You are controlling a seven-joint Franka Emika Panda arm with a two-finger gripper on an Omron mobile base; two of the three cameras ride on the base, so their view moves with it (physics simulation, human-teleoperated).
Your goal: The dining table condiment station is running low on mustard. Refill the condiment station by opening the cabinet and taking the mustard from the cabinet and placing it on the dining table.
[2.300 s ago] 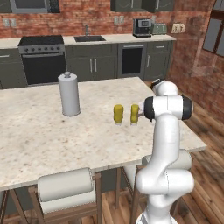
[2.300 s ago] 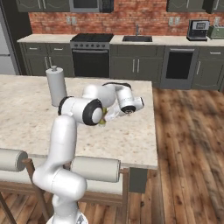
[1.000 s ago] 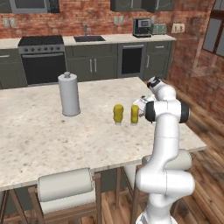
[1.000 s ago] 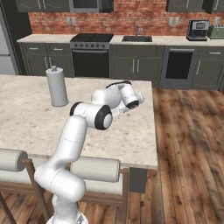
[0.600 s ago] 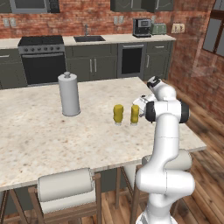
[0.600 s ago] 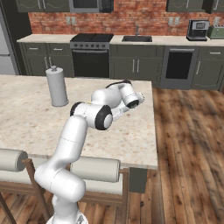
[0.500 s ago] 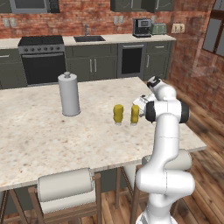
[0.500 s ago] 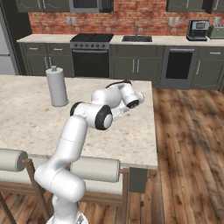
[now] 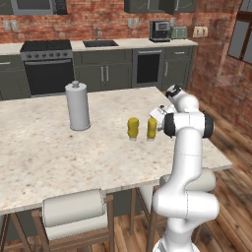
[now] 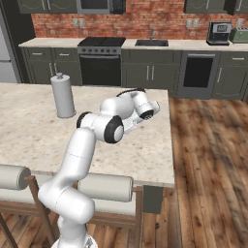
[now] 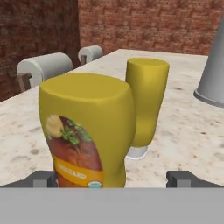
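Observation:
Two yellow squeeze bottles stand upright on the dining table (image 9: 49, 157). The mustard (image 9: 151, 129) is the right-hand one. In the hand view the mustard (image 11: 87, 131) looms close with its orange-red label facing me. The second bottle (image 9: 133, 128) stands just left of it, and in the hand view the second bottle (image 11: 148, 100) is behind it. My gripper (image 9: 160, 114) hovers just right of the mustard, open. In the hand view my gripper (image 11: 113, 179) has one fingertip on each side of the mustard, the left one right up against it, the right one clear. In the right base view my arm hides both bottles.
A grey paper-towel roll (image 9: 78, 106) stands further left on the table. White-cushioned stools (image 9: 74, 209) line the near side. The table's right edge (image 10: 169, 145) lies close to my hand. Dark wall cabinets (image 10: 203, 5) hang above the far counter with the stove (image 9: 47, 66).
Since the earliest frames my elbow has swung a little and the wrist has lifted slightly beside the mustard. Over the last second the hand and both bottles stay put.

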